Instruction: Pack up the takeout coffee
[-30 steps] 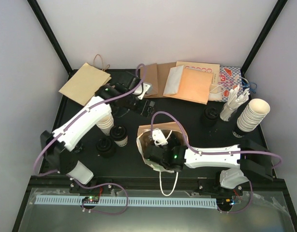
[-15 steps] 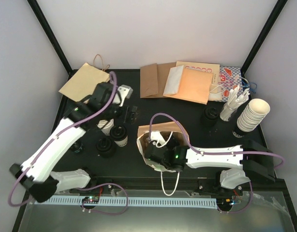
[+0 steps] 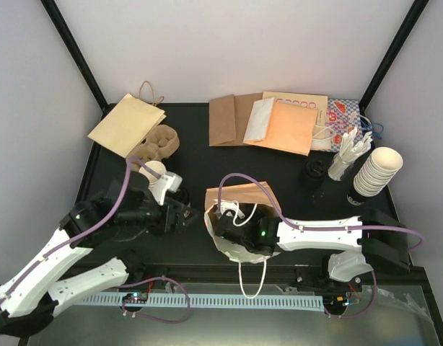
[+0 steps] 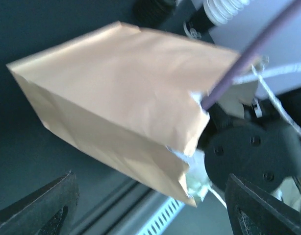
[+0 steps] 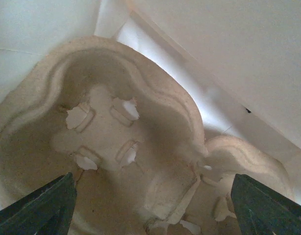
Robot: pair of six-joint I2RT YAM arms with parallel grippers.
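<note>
Paper cups lie hidden beneath left arm.

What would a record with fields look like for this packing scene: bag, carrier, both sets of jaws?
bag: brown paper bag with white string handles, standing open mid-table
inside bag: beige moulded pulp cup carrier, no cup seen in it
right jaws: open, inside the bag, above the carrier
left jaws: open, facing the bag's side

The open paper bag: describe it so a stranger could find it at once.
On the black table, look at the near middle. A brown paper bag sits there, the right arm reaching into it. Unlike the flat bags at the far edge, it is opened out.
</note>
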